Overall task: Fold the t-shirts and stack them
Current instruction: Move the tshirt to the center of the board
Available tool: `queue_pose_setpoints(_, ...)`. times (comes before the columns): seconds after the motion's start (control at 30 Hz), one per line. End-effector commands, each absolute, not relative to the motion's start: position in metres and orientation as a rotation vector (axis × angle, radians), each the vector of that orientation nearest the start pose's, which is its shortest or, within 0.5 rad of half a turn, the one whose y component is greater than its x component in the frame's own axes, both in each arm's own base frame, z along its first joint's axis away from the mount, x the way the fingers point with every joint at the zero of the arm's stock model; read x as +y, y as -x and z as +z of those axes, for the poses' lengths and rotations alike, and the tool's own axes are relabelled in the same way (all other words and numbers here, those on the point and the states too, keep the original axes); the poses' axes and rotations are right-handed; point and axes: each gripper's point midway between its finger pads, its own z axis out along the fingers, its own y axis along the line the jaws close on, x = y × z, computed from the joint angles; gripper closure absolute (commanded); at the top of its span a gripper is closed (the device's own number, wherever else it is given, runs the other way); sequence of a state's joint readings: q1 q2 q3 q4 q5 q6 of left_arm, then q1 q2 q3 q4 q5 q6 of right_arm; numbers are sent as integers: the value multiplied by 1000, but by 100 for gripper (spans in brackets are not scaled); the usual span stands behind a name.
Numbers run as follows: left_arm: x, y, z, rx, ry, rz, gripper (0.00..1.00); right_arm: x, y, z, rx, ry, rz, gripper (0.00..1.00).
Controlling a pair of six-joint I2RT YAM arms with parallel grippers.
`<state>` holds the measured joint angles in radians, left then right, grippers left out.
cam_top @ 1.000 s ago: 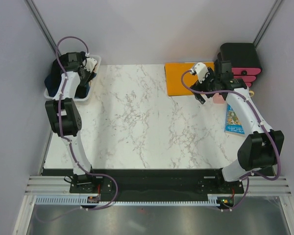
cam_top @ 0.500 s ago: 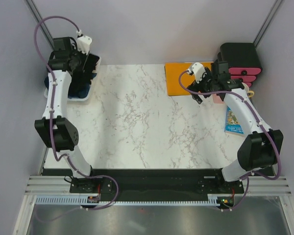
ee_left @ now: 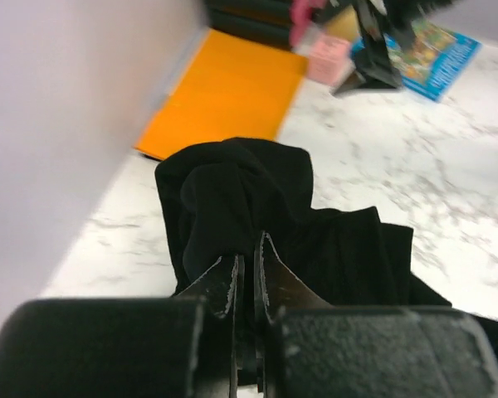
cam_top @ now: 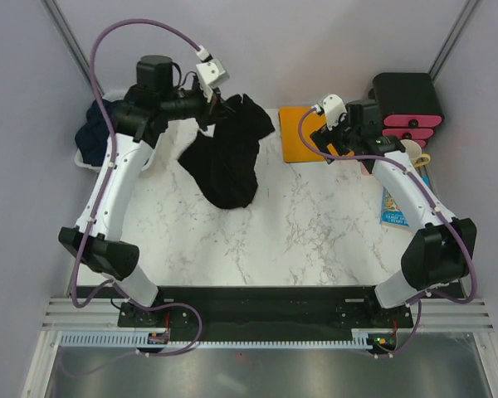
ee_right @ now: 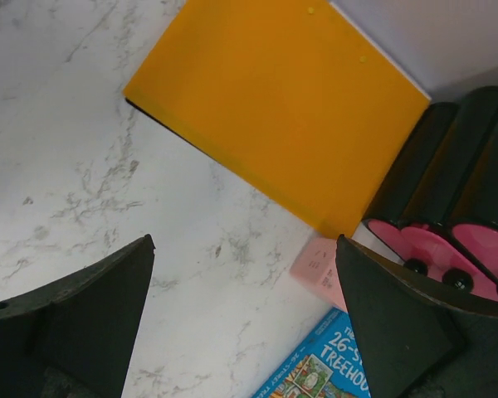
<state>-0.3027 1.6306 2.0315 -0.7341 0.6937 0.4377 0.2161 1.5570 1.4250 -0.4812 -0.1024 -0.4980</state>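
The left gripper (cam_top: 222, 105) (ee_left: 247, 249) is raised over the far left part of the table (cam_top: 299, 232); its 2 fingers (ee_left: 222, 278) are pressed almost together, clenched on a bunched fold of the black shirt (cam_top: 228, 157) (ee_left: 257, 199); the left wrist view shows cloth pinched in the thin slit between the tips and spilling out beyond them. The black shirt hangs from that grip and drapes toward the near side; its lower end lies crumpled on the marble top, left of centre; its far right corner lies close to the orange sheet (cam_top: 292, 134) (ee_left: 224, 91); whether they touch cannot be told.

The navy shirts (cam_top: 94, 134) sit heaped at the far left edge, in a white bin (cam_top: 83, 162), partly behind the left arm; how many are there cannot be told.

The right gripper (cam_top: 319, 145) (ee_right: 242, 240) hovers at the far right, over the near right part of the orange sheet; its 2 fingers (ee_right: 83, 307) are spread wide, released, with nothing between them; the right wrist view shows bare marble, the sheet's edge, the small pink box and part of the blue book in the gap. Right of it stand a black drawer unit (cam_top: 407, 95) (ee_right: 448, 191) with pink fronts, a small pink box (ee_right: 319, 269) just near the sheet's corner, and a blue book (cam_top: 394, 199) (ee_right: 315, 369) flat on the table.
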Motion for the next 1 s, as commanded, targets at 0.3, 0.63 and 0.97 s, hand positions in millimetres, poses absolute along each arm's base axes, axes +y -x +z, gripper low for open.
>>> queue_pose_setpoints(0.3,-243,-383,341,1711,-1128,-690,3,73,-429,255,1965,644,-145,2)
queue_pose_setpoints(0.63,-180,-418,320,1793,-899,-237,0,74,-424,236,2020,656,-133,2)
queue_pose_setpoints(0.97,-83,-412,270,1885,-661,246,0,85,-428,210,2080,781,-140,2)
